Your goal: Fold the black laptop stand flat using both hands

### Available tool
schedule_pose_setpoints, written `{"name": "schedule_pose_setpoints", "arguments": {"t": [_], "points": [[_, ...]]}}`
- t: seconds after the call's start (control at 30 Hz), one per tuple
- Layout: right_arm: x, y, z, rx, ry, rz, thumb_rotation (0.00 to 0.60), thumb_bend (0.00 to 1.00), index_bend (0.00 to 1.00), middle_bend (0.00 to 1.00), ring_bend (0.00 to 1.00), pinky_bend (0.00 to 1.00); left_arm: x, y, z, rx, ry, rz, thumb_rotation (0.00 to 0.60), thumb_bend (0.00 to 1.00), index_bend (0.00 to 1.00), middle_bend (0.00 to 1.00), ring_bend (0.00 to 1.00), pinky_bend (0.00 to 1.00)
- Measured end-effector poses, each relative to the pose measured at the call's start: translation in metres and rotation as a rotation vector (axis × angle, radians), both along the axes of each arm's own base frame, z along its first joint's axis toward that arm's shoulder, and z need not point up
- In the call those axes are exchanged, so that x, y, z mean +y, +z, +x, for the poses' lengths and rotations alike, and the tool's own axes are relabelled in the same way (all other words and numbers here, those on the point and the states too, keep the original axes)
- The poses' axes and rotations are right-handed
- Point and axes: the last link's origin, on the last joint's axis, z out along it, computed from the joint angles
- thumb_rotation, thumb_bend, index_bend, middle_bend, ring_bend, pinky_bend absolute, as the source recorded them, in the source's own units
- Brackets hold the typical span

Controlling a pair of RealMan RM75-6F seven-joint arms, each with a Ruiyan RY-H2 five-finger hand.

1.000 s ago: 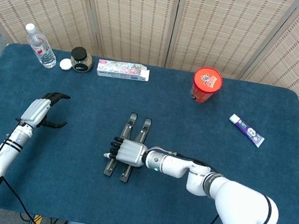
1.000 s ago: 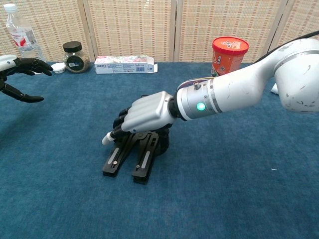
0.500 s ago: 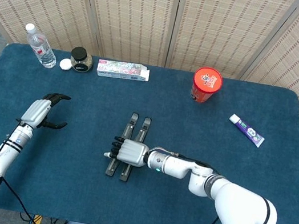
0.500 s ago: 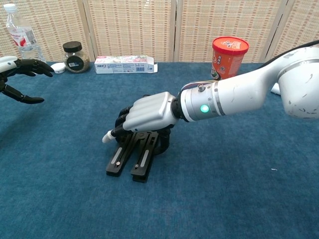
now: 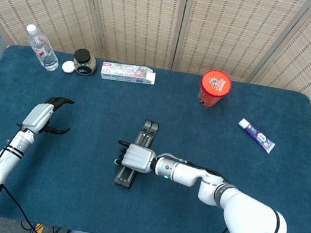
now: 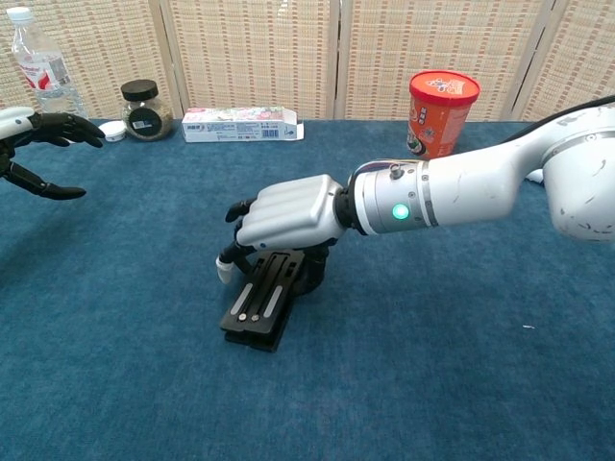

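Head view: the black laptop stand (image 5: 135, 160) lies mid-table, both bars pressed together, flat. The right hand (image 5: 136, 158) clasps it. At nine o'clock, the left hand (image 5: 42, 117) hovers, fingers spread, empty.

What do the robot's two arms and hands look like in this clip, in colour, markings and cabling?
Both arms are glossy white with black joint rings. The right hand has a silver-grey back and black fingers, one white-tipped; a green light glows on its wrist. The left hand matches: grey back, black fingers. A thin black cable trails from the left arm. Dark lettering marks the right arm near the frame's bottom edge.
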Motion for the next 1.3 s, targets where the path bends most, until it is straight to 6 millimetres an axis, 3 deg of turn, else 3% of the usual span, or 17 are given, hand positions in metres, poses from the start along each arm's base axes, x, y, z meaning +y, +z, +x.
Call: {"name": "schedule_pose_setpoints", "arguments": {"t": [0.13,0.27,0.3,0.43,0.67,0.97,1.17,1.3], "points": [[0.000,0.001,0.000,-0.003,-0.003,-0.002,0.600,0.24,0.21,0.48,0.20,0.01,0.000,0.000,0.001,0.001,-0.004,0.002,0.600,0.17,0.18,0.20,0.11,0.07],[-0.002,0.002,0.000,0.005,-0.016,-0.012,0.600,0.22,0.01,0.21,0.03,0.01,0.000,0.000,0.002,0.000,-0.005,0.001,0.600,0.17,0.18,0.20,0.11,0.07],[-0.002,0.002,0.000,0.007,-0.018,-0.016,0.600,0.21,0.00,0.14,0.01,0.00,0.000,0.000,0.002,-0.001,-0.005,0.001,0.600,0.17,0.18,0.20,0.11,0.07],[-0.001,0.003,0.000,0.021,-0.023,-0.029,0.600,0.20,0.00,0.02,0.00,0.00,0.000,-0.001,0.003,-0.001,-0.007,0.000,0.600,0.17,0.18,0.20,0.11,0.07],[0.000,0.010,0.001,0.007,-0.053,-0.048,0.600,0.20,0.00,0.00,0.00,0.00,0.000,0.002,0.005,0.004,-0.016,0.004,0.600,0.17,0.18,0.20,0.11,0.07],[0.001,0.040,-0.010,-0.101,-0.151,-0.095,0.600,0.20,0.00,0.00,0.00,0.00,0.000,0.008,0.008,0.037,-0.037,0.013,0.600,0.17,0.18,0.20,0.11,0.07],[0.007,0.075,-0.036,-0.218,-0.274,-0.208,0.600,0.20,0.00,0.01,0.00,0.00,-0.007,0.013,0.009,0.062,-0.051,0.030,0.600,0.17,0.19,0.20,0.11,0.07],[0.018,0.105,-0.065,-0.284,-0.408,-0.310,0.600,0.21,0.00,0.02,0.00,0.00,-0.013,0.016,0.005,0.099,-0.055,0.041,0.600,0.17,0.19,0.20,0.11,0.07]]}}
